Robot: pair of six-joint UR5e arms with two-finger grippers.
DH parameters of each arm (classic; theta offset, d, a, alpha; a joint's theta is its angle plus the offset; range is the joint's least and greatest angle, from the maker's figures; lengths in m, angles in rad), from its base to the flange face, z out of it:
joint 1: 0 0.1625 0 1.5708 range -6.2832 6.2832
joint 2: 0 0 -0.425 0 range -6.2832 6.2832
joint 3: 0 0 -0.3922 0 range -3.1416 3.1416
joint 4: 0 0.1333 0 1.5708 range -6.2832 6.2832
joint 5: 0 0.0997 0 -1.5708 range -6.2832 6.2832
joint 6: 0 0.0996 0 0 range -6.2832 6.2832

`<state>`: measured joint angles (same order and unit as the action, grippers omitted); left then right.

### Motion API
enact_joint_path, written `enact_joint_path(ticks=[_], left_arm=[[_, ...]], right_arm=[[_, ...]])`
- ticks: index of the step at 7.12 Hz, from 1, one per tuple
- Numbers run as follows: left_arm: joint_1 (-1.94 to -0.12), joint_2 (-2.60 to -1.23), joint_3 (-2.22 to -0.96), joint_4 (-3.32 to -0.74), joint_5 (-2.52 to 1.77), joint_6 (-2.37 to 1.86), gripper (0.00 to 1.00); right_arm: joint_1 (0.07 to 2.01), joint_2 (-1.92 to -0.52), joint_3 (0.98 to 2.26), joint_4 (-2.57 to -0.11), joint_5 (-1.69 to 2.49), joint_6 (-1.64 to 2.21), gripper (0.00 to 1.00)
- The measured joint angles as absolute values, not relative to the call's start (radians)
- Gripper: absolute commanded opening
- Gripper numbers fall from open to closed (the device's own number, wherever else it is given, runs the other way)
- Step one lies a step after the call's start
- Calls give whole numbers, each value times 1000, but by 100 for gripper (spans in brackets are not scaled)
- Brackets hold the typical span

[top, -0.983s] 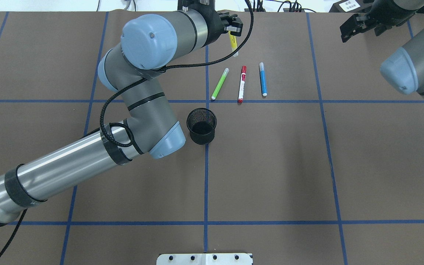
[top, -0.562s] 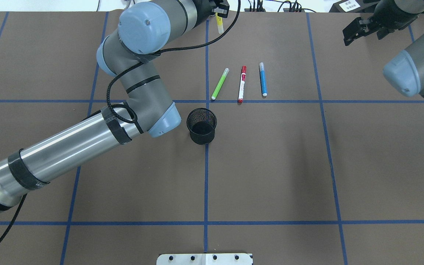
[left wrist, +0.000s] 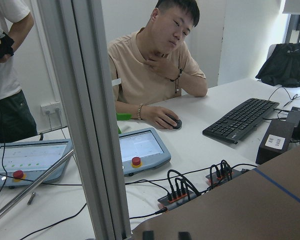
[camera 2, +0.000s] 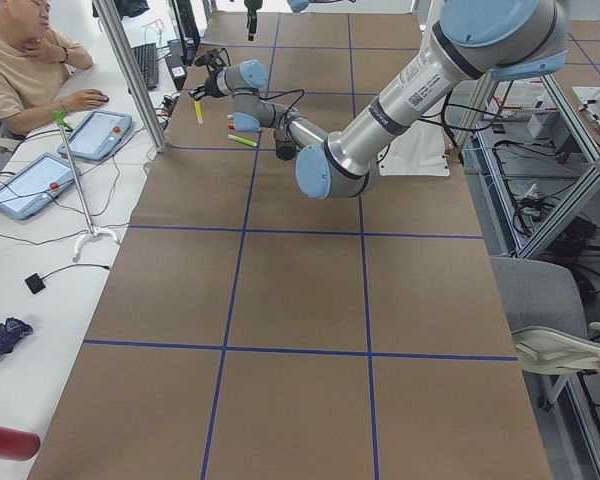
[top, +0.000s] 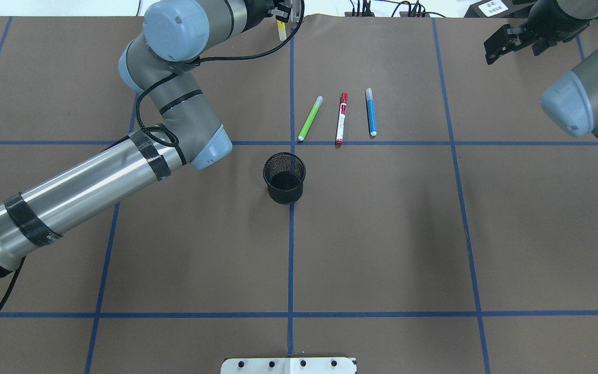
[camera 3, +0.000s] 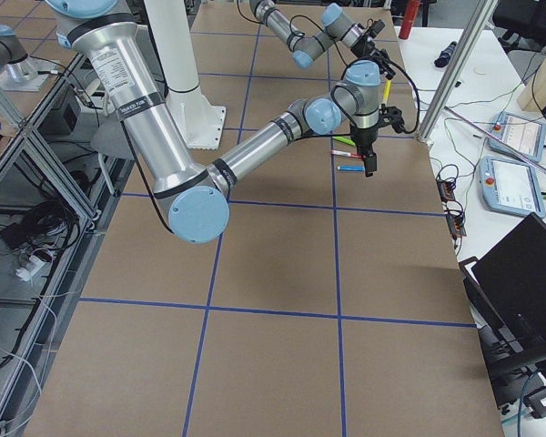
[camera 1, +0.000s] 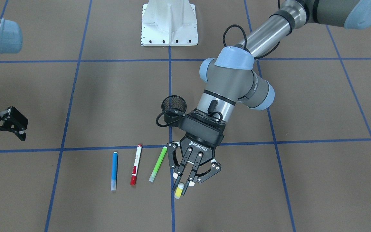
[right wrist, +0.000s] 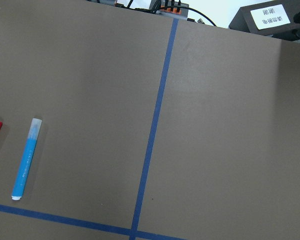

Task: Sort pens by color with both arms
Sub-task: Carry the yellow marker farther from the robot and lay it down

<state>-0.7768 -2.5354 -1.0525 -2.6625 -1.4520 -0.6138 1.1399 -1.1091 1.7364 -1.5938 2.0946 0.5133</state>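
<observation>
**A:** One pen is up: the yellow highlighter (camera 1: 178,193) is pinched in the left tool (camera 1: 180,188). Fingers are closed on the barrel, and it hangs near upright, clear of the counter (camera 1: 301,193).

**B:** Why lifted?

**A:** My guess: it's being carried to its colour spot, and the clearance stops it dragging.

**B:** The rest?

**A:** All flat and apart, so each is a clean single pick. The green highlighter (camera 1: 158,163) is just beside the tool, then the red-capped marker (camera 1: 136,164), then the blue highlighter (camera 1: 114,170). The mesh cup (camera 1: 173,104) sits behind the tool's wrist. The right tool (camera 1: 17,125) is well beyond the blue, jaws apart and empty. Likely waiting its turn.
</observation>
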Motion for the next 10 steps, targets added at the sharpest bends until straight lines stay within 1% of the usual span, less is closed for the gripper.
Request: enact_joint_path(ticks=[2,6,7,8,9,10], left_arm=[[-767,-2526,-1005,-2724,-1458,-609,0],[-683,-2518,-995,-2769,-1378,-609,0],[-681,-2511,-997,-2779,-1367,-609,11],[-686,-2508,-997,-2783,-1358,-608,55],[-693,-2501,-998,-2786,-1355,-607,83],[-696,-2489,-1000,-2788,-1354,-606,99]], right_arm=[[1140,-1109,1736,-1593,2094,513,98],[1140,-1108,1736,-1593,2091,514,98],[1140,-1106,1736,-1593,2091,516,98],[1140,-1105,1736,-1592,2091,518,98],[1140,-1105,1737,-1592,2090,520,98],[1140,-1105,1737,-1592,2090,521,98]])
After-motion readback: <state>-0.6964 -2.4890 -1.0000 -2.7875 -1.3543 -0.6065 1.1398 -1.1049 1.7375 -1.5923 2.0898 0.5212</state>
